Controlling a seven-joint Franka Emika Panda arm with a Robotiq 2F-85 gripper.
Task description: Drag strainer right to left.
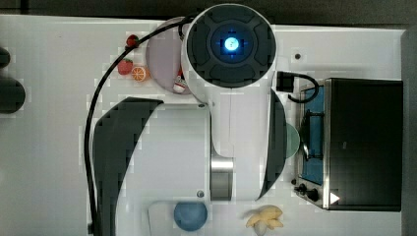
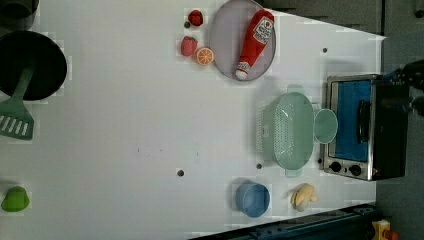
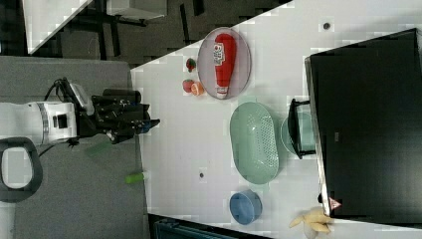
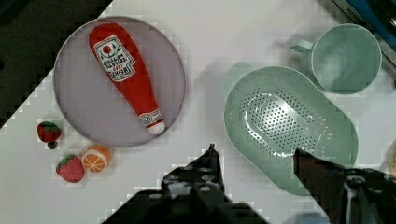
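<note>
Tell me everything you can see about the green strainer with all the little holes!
The strainer is a pale mint-green oval bowl, plastic by its look, with a wide smooth rim, a small tab handle at each end and rows of tiny holes across its bottom. It sits upright and empty on the white table, close beside a round green mug, in front of the toaster oven. Nothing grips it.

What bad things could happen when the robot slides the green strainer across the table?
The mug sits right against the strainer, so a clumsy grab could knock the mug over. The plate with the ketchup bottle lies close by, so a crooked drag might bump it. The open gripper holds nothing, and might slip off the wide rim.
</note>
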